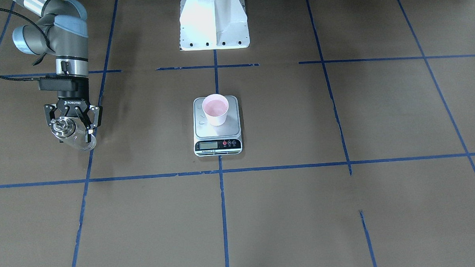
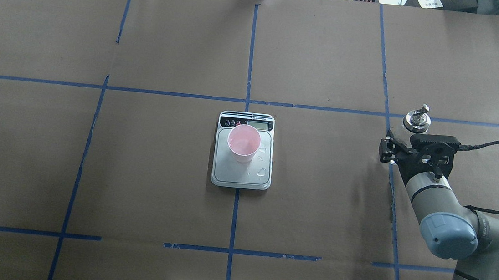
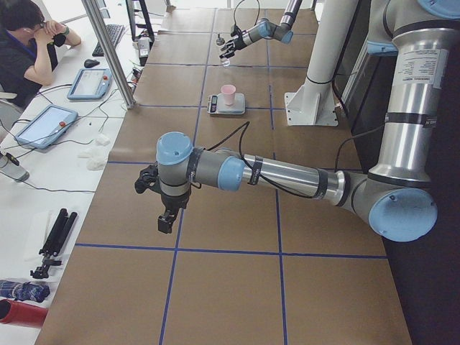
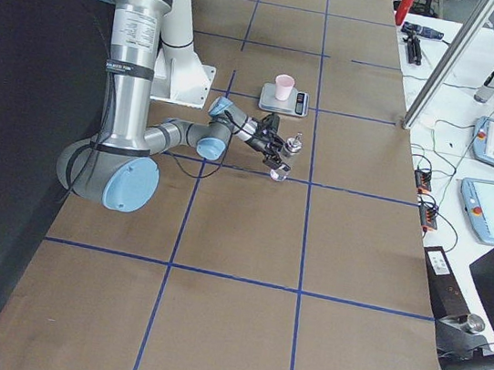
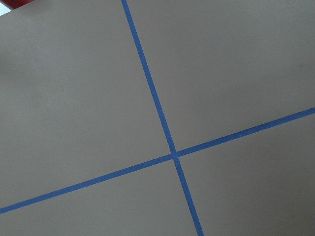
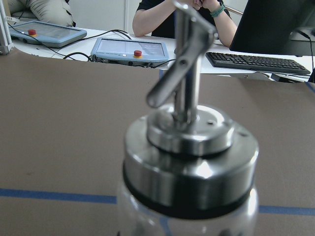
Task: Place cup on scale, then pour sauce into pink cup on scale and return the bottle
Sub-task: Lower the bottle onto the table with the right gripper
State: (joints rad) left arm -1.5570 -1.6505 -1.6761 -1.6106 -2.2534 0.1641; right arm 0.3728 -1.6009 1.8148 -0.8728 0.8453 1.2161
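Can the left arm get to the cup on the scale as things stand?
Probably yes. The cup stands alone on the scale; the right gripper holds the bottle far off to the robot's right, so nothing blocks the left arm.

Overhead, the right gripper [image 2: 396, 150] hides the bottle [image 2: 417, 120] below its cap; the right wrist view crops its glass. On the scale [image 1: 229, 128] the display digits are unreadably small. Far from the scale, the left gripper [image 3: 164, 215] is empty, but whether it is open can't be made out.
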